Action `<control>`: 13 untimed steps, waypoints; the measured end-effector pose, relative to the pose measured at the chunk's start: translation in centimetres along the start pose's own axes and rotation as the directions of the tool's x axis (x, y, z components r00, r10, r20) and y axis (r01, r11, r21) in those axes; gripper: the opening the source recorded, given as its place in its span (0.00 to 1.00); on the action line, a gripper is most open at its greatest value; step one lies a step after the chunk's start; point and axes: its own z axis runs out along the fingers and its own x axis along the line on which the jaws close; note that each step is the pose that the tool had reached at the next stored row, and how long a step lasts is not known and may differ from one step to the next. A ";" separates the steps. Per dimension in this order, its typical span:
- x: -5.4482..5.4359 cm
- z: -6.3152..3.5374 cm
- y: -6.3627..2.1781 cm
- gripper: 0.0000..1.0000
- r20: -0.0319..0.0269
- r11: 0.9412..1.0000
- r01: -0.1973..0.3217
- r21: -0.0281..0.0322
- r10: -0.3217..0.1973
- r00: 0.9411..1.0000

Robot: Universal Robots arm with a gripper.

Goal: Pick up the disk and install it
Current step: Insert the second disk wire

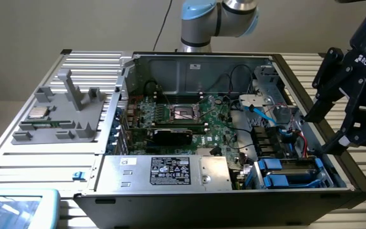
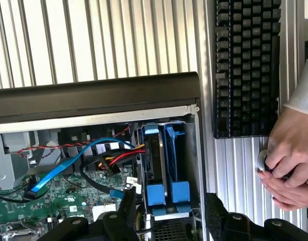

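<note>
Spread hand (image 1: pixel 339 129) hovering empty just right of the disk (image 1: pixel 289 174), upright in the case's near-right bay.

Colour-wise it's a pretty busy scene: the disk (image 1: pixel 278 172) sits in bright blue carriers, the motherboard (image 1: pixel 189 119) is green, and the silver power supply box (image 1: pixel 164 171) has a black label with white print. The case (image 2: pixel 94 95) is black outside, bare grey metal inside. The robot's hand (image 1: pixel 345 102) is matte black with white lettering, a light blue cable (image 2: pixel 68 163) runs by red wires, and the worktop (image 2: pixel 94 35) is ribbed silver under a black keyboard (image 2: pixel 247 65).
</note>
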 end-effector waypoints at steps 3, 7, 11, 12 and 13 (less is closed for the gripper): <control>0.0 0.01 0.00 0.65 0.000 1.000 0.000 0.000 0.000 1.000; 0.0 0.00 0.00 0.65 0.000 1.000 -0.001 0.000 0.001 1.000; 0.0 0.01 0.00 0.65 0.000 1.000 0.000 0.000 0.000 1.000; 0.0 0.01 0.00 0.65 0.000 1.000 -0.001 0.000 0.001 1.000; 0.0 0.00 0.00 0.65 0.000 1.000 0.000 0.000 0.000 1.000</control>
